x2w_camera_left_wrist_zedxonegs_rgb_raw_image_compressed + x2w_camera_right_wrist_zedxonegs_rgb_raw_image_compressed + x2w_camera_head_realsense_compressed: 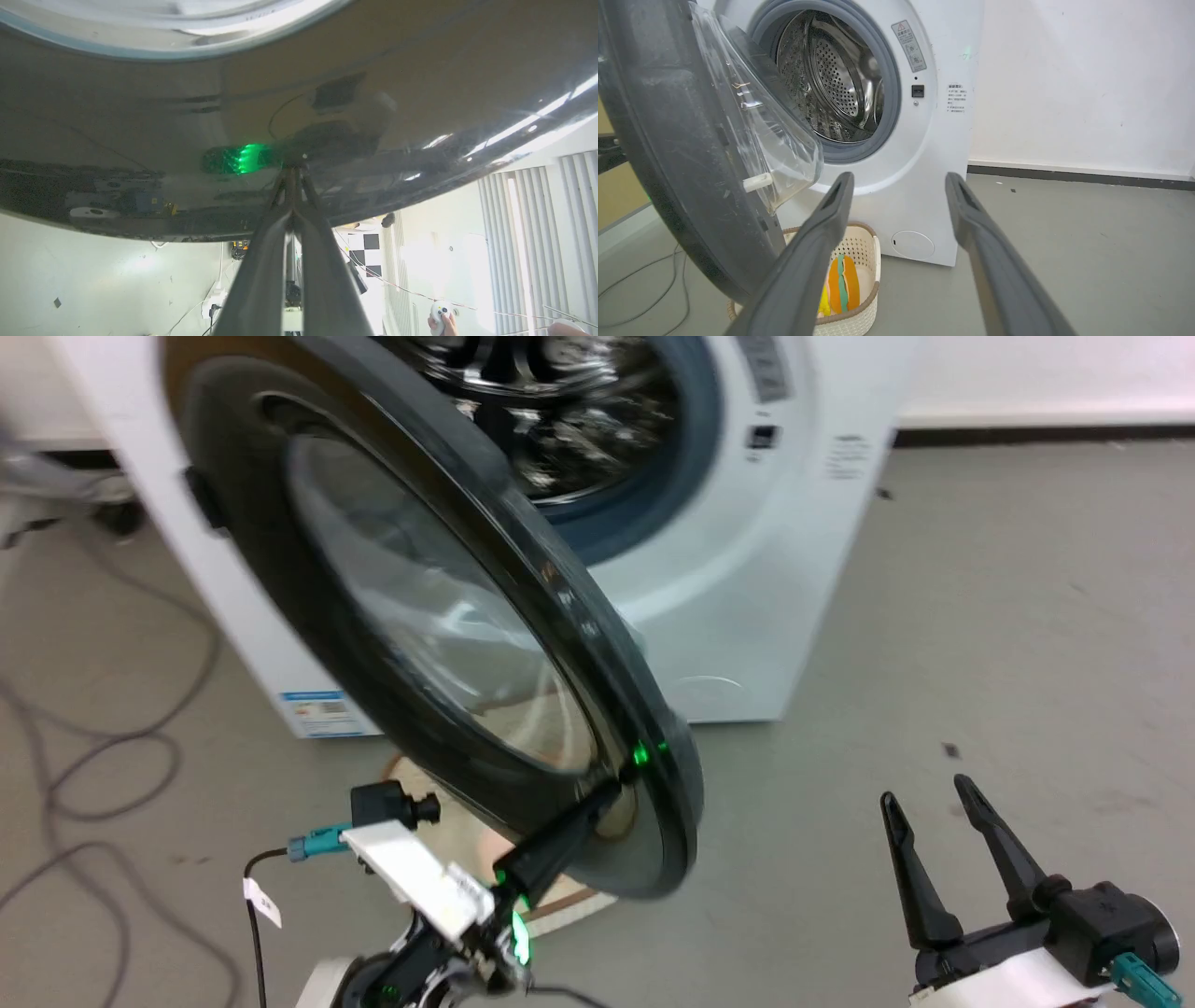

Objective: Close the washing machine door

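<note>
The washing machine [747, 616] is a white front-loader with its steel drum [831, 79] exposed. Its door [439, 616] stands swung open toward me, a glossy black rim around bulging clear glass. My left gripper [611, 791] is shut, its joined tips touching the outer face of the door's black rim near the door's lower edge. In the left wrist view those tips [292, 170] meet the shiny rim [140, 116], which reflects a green light. My right gripper [924, 793] hovers open over the floor, right of the door and apart from it, with the door [668, 140] left of its fingers.
A cream perforated basket [859, 280] holding a colourful toy sits on the floor under the open door. Cables [93, 756] loop over the grey floor on the left. A person's hand [441, 319] holds a controller far behind. A white wall [1064, 84] runs behind the machine.
</note>
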{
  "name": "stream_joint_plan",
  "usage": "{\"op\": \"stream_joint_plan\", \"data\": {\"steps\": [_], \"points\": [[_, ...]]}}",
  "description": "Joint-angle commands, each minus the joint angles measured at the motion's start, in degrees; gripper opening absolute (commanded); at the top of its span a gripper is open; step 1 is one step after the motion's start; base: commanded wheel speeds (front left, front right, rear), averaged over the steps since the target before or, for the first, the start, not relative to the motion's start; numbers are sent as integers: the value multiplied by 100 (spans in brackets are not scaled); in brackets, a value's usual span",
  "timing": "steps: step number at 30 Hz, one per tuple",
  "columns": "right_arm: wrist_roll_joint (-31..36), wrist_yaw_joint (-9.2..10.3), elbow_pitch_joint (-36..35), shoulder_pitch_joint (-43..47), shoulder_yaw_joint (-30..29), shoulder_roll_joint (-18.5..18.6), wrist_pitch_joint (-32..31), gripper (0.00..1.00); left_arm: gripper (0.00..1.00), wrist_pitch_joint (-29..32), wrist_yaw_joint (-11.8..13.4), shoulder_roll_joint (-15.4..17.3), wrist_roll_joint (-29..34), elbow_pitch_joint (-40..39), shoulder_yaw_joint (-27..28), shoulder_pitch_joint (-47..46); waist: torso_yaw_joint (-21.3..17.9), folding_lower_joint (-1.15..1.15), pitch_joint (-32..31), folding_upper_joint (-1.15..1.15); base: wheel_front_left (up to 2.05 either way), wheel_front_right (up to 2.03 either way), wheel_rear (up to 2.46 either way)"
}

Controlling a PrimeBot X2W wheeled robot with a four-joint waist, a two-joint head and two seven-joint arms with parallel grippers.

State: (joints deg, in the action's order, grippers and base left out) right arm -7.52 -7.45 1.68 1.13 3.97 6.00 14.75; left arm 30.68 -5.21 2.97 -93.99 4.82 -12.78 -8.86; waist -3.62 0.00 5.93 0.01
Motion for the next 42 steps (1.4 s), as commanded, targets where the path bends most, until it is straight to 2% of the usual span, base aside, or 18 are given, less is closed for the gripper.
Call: {"op": "stream_joint_plan", "data": {"steps": [1,10,14,18,21,25,29,31,32,35,39,42], "points": [[13,-3,-11,-68,13,9,25,100,0,-281,-73,-9,-11,93,-51,-186,-412,0,160,-1,0,0,0],[-28,-3,-11,-169,54,-93,25,100,0,-1963,-215,-9,-113,794,-255,-1193,-1225,0,414,-1,0,0,0],[-48,-3,3,-180,80,-142,25,100,0,-2583,-224,-9,-150,1182,-239,-1701,-1427,0,470,-1,0,0,0],[-35,-3,20,-169,54,-172,25,100,0,-2835,-226,-9,-194,1284,-288,-1866,-1442,0,443,-1,0,0,0],[-32,-3,13,-160,18,-191,25,100,0,-2859,-226,-9,-194,1241,-352,-1849,-1383,0,409,-1,0,0,0],[-27,-3,-33,-127,-18,-216,25,100,0,-2865,-226,69,232,1092,-622,-1561,-1094,0,281,-1,0,0,0],[-9,-3,-42,-92,-44,-215,25,100,0,-2849,-227,295,716,936,-972,-1287,-857,0,171,-1,0,0,0],[6,-3,-52,-48,-69,-198,25,100,0,-2809,-227,650,1270,771,-1454,-975,-597,0,44,-1,0,0,0],[6,-3,-52,-48,-69,-198,25,100,0,-2809,-227,650,1270,771,-1454,-975,-597,0,44,-1,0,0,0],[13,-3,-59,6,-116,-172,25,100,0,-2953,-227,1097,1931,655,-1837,-772,-321,0,-87,-1,0,0,0],[27,-3,-67,82,-156,-143,25,100,0,-3515,-208,1662,2999,758,-2072,-626,2,0,-259,-1,0,0,0],[34,-3,-79,120,-176,-141,25,100,0,-4181,43,1886,3606,793,-1925,-550,176,0,-353,-1,0,0,0]]}}
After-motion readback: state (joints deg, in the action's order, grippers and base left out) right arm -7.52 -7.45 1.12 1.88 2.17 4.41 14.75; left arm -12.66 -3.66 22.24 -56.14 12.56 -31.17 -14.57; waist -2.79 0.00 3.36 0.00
